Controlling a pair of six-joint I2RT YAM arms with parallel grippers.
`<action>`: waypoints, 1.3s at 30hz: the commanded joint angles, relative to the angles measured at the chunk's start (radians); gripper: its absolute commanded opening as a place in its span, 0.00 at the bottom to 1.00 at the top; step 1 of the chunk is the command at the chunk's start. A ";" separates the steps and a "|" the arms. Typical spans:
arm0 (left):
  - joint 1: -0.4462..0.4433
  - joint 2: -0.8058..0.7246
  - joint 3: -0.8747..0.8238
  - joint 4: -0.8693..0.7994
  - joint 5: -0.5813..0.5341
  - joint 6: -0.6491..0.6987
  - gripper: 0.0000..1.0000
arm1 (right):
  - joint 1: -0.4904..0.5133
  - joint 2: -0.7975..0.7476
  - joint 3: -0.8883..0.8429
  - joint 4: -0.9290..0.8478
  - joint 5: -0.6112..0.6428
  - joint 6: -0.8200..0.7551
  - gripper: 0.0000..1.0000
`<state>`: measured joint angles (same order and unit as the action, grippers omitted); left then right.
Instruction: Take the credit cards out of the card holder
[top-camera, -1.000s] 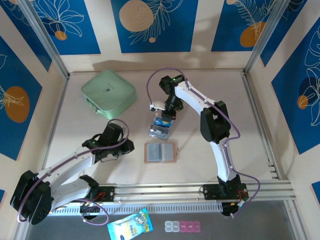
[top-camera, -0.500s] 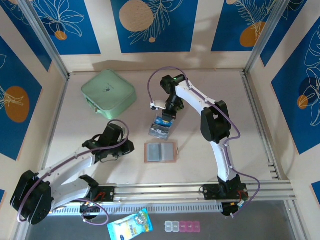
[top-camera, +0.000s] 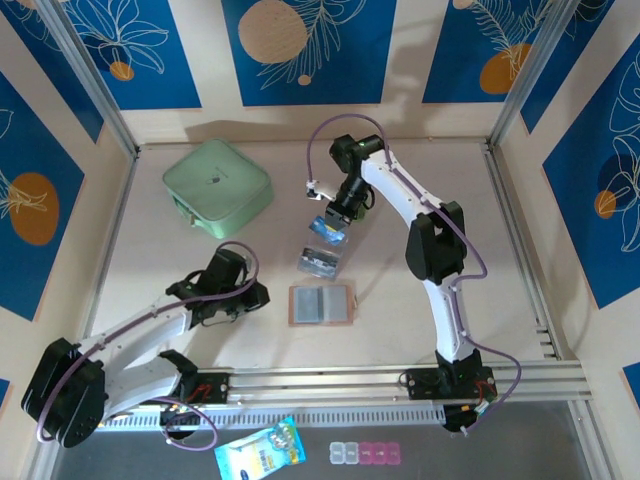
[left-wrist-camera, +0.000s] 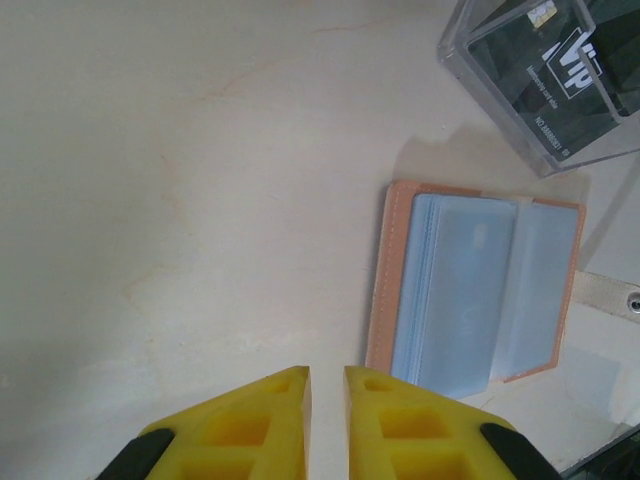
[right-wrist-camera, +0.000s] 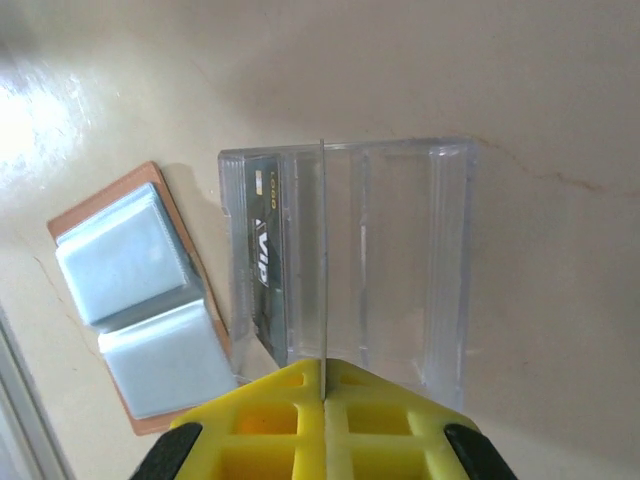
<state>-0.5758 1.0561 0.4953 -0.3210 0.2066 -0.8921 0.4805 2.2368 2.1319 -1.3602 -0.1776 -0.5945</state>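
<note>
While right claw (right-wrist-camera: 323, 380) pinches card (top-camera: 326, 230) edge-on, holder (top-camera: 322, 304) lies open, long axis left-right; left claw (left-wrist-camera: 327, 385) ajar.

A tan-pink card holder (top-camera: 322, 304) lies open and flat at the near middle of the table, inside facing up, its two pale blue-grey clear sleeves showing. At its 12 o'clock, just beyond its far edge, a dark credit card (right-wrist-camera: 262, 260) with white lettering stands tilted in the near slot of a clear box (right-wrist-camera: 400, 260). Farther out at 12 o'clock, a bluish credit card (top-camera: 325, 232) hangs above the table, pinched edge-on in the right gripper (right-wrist-camera: 322, 385).
</note>
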 joint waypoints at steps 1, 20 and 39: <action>0.013 0.006 -0.015 0.021 0.022 -0.011 0.15 | 0.006 0.010 0.012 -0.042 -0.040 0.074 0.05; 0.017 -0.005 -0.029 0.022 0.024 -0.014 0.15 | 0.041 0.056 -0.025 -0.064 0.013 0.004 0.05; 0.016 -0.002 -0.033 0.036 0.027 -0.020 0.15 | 0.021 -0.023 -0.001 -0.041 0.001 0.034 0.06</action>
<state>-0.5713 1.0573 0.4725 -0.2924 0.2134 -0.9028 0.5117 2.2631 2.1017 -1.3960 -0.1612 -0.5735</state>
